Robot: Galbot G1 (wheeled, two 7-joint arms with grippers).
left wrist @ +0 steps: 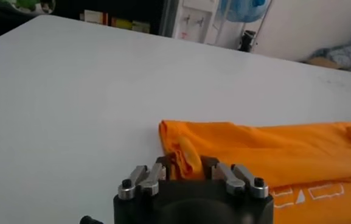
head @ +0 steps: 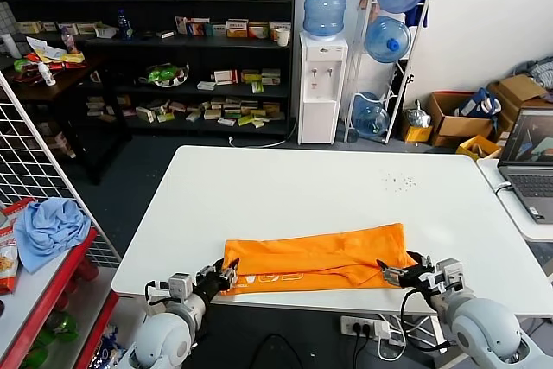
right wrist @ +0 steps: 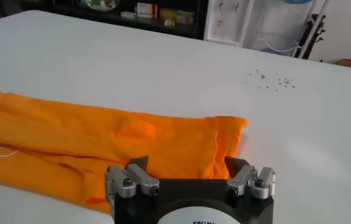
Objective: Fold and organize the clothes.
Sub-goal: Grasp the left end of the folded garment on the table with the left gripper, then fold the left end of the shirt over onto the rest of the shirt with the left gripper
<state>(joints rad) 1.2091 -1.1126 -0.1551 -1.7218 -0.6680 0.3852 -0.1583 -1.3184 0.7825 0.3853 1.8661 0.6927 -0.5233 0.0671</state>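
Note:
The clothes are one bright orange T-shirt [head: 320, 258], folded into a long strip along the front edge of the white table [head: 302, 179]. White lettering shows on its near flap. My left gripper [head: 226, 272] sits at the strip's left end. In the left wrist view, the left gripper [left wrist: 187, 164] has its jaws drawn in on a puckered ridge of the T-shirt [left wrist: 272, 149]. My right gripper [head: 406, 272] is at the strip's right end. In the right wrist view, the right gripper [right wrist: 186, 163] stands wide open over the T-shirt [right wrist: 102, 140], its fingers [right wrist: 137, 165] straddling the corner.
A light blue cloth [head: 47, 226] lies on a red shelf at the left beside a wire grid [head: 34, 162]. A laptop [head: 531, 162] sits on a side table at the right. Small dark specks [head: 397, 182] dot the tabletop. Shelves and a water dispenser [head: 321, 84] stand behind.

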